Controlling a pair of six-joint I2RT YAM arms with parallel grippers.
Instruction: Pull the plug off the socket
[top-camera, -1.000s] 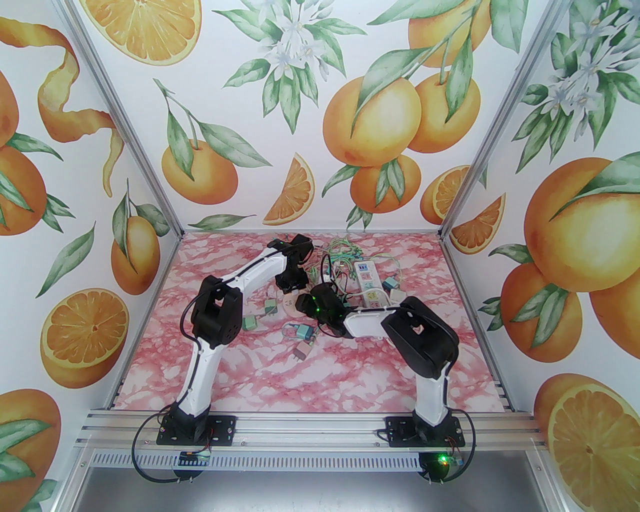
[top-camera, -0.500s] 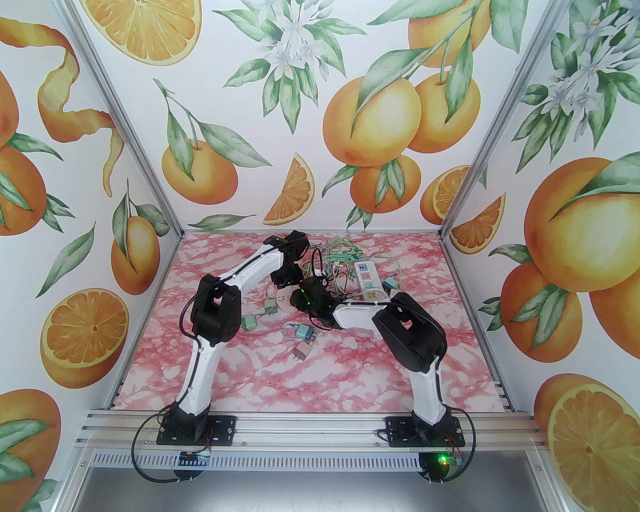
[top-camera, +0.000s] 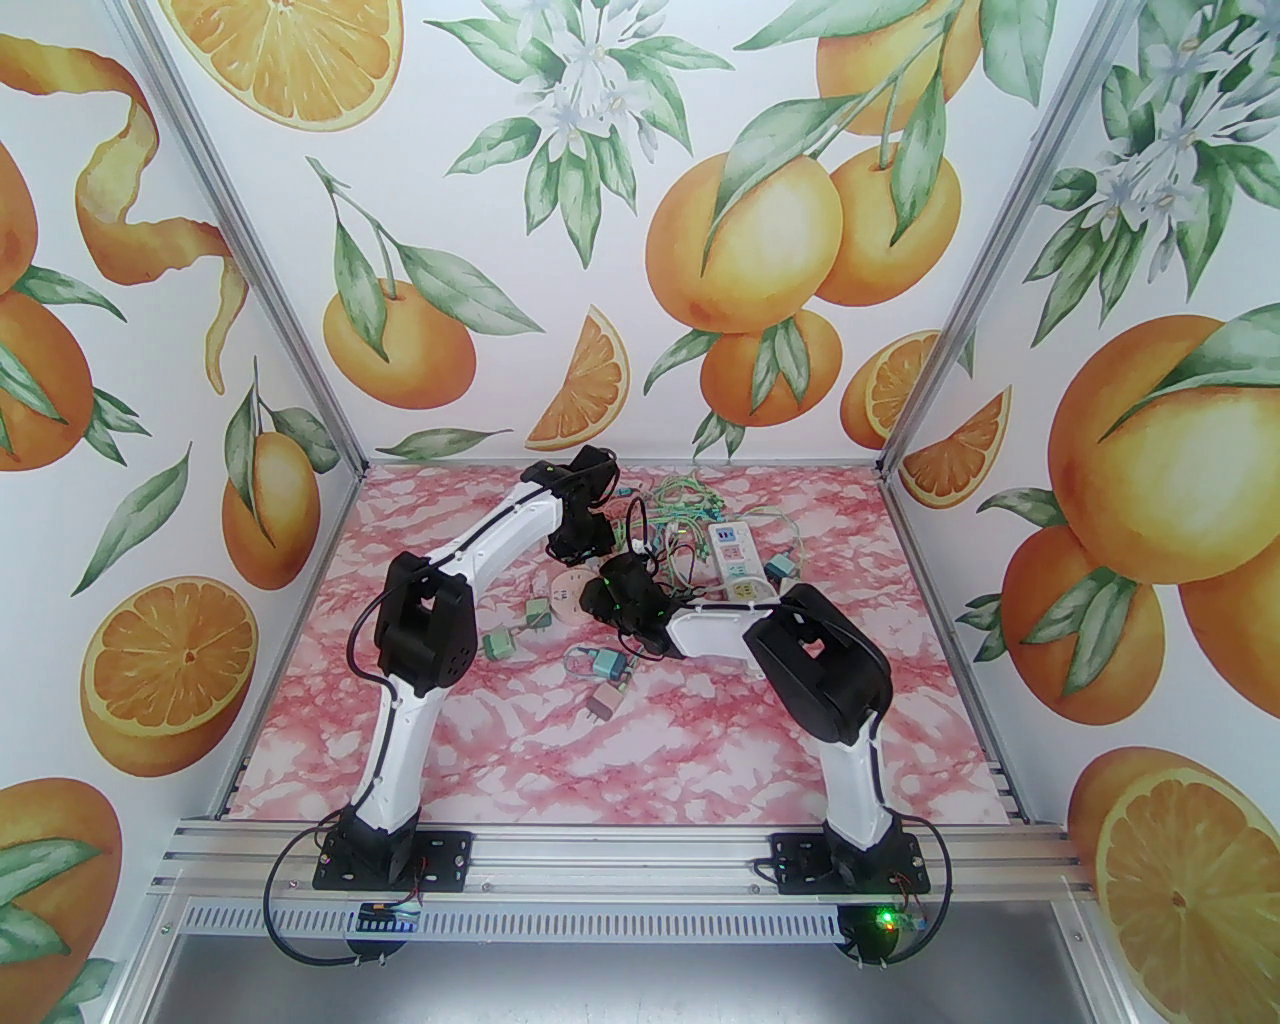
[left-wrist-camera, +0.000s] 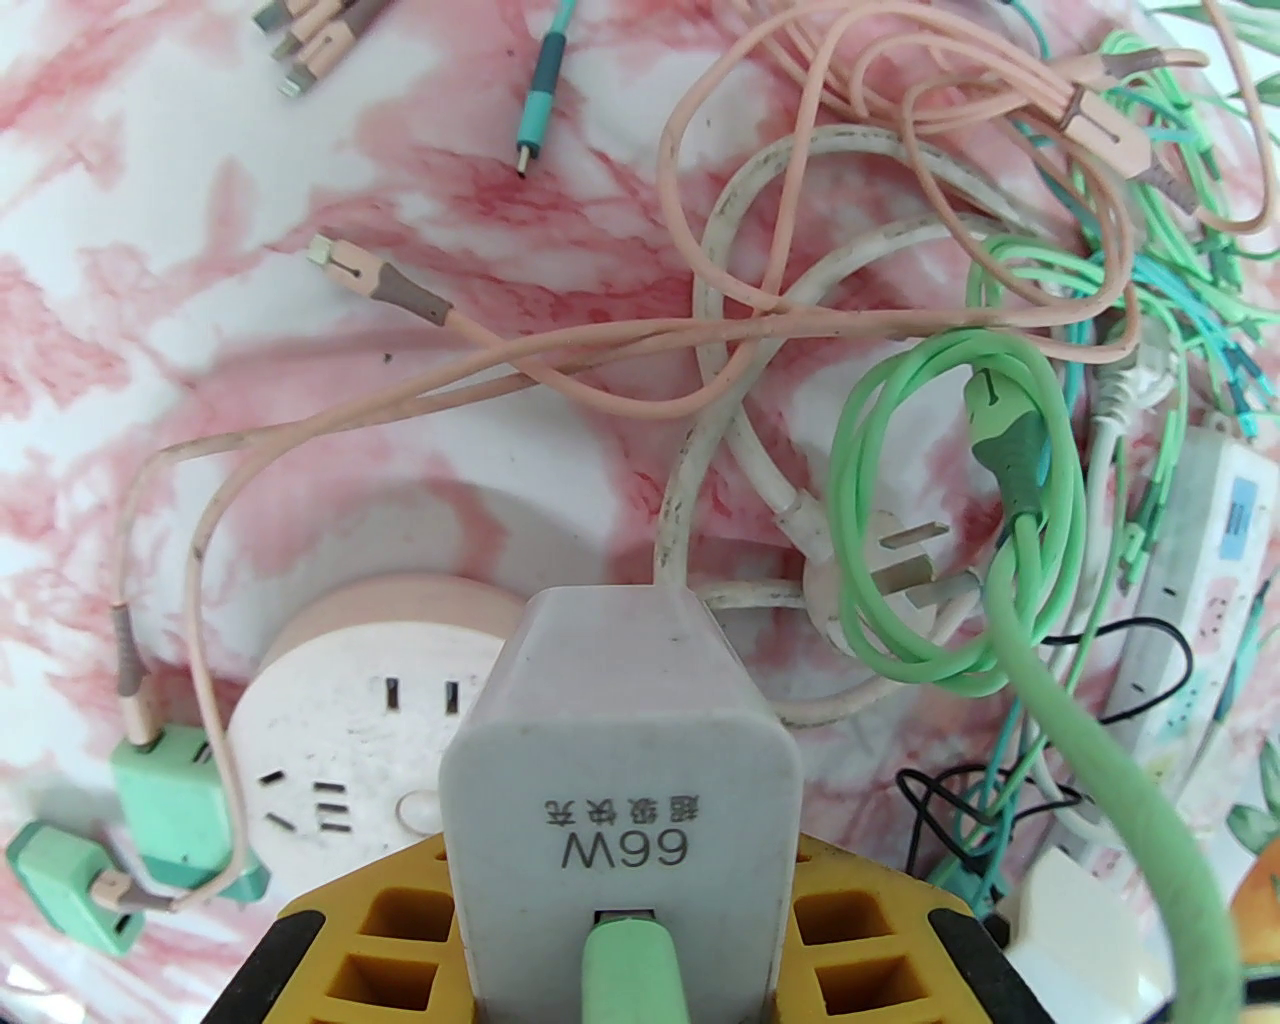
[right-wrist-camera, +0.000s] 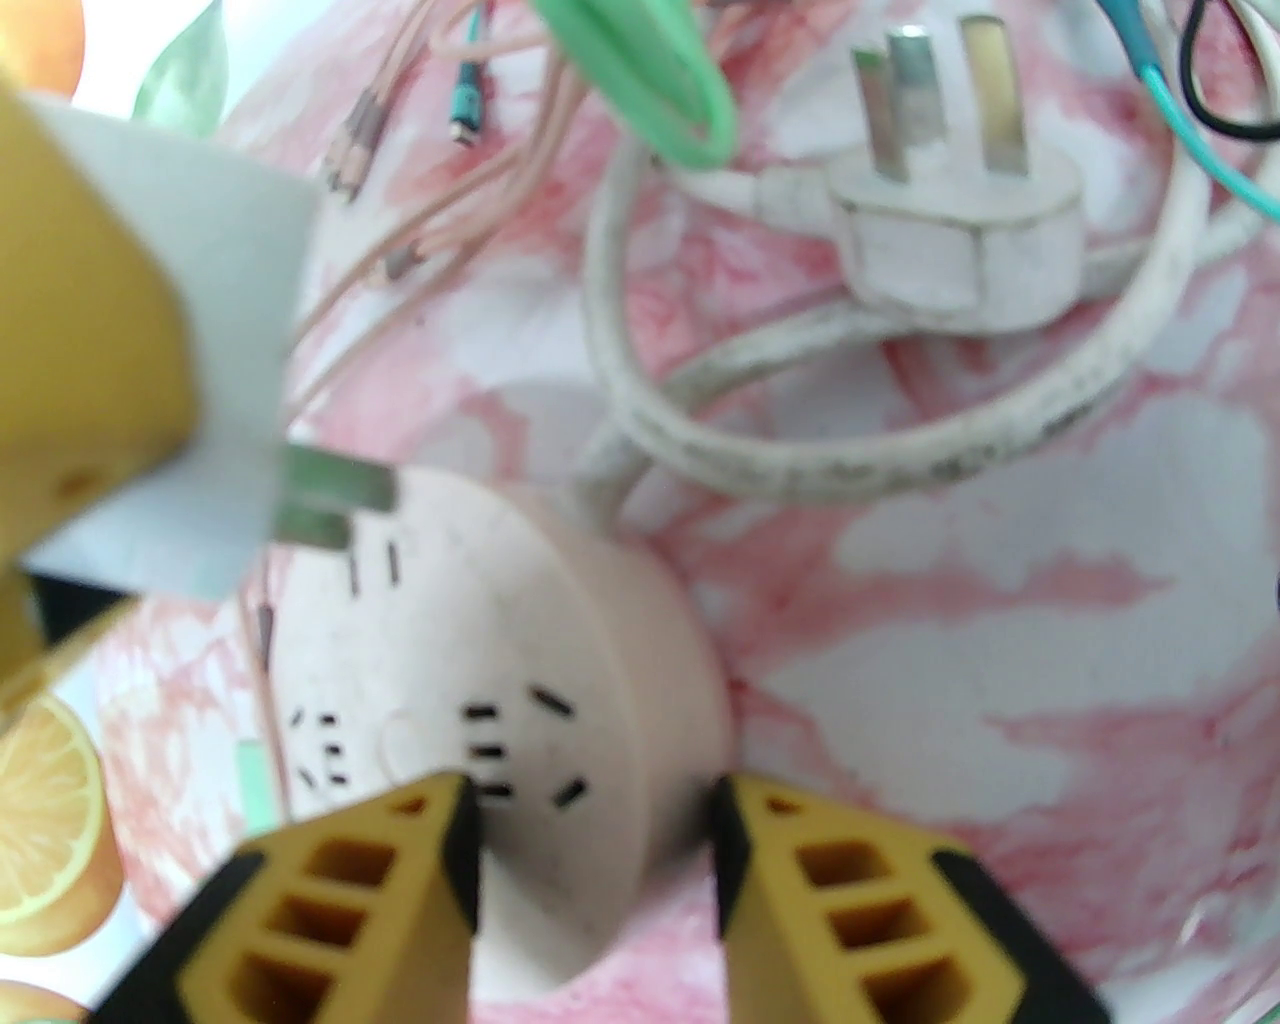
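While I am watching through the wrist cameras, my left gripper (left-wrist-camera: 620, 905) is clamping the plug (left-wrist-camera: 610, 700), a white block with a green cable (left-wrist-camera: 1090, 770) leaving its back end. My right gripper (right-wrist-camera: 595, 840) is pinching the socket (right-wrist-camera: 520, 640), a round pale-pink puck. One finger (right-wrist-camera: 400, 880) is pressing on its top face, the other against its side wall. The prongs (right-wrist-camera: 335, 495) are showing bare, out of the slots, just over the socket's far rim. That view is blurring there, so I am not judging whether they touch it. The socket is lying flat on the bench (top-camera: 560, 760), in its far half, about midway between the left and right edges. A loose three-pin plug (right-wrist-camera: 950, 220) is lying near it. A power strip (top-camera: 735, 560) is sitting toward the far right corner. Green adapters (left-wrist-camera: 170, 800) are lying to the left of the socket.
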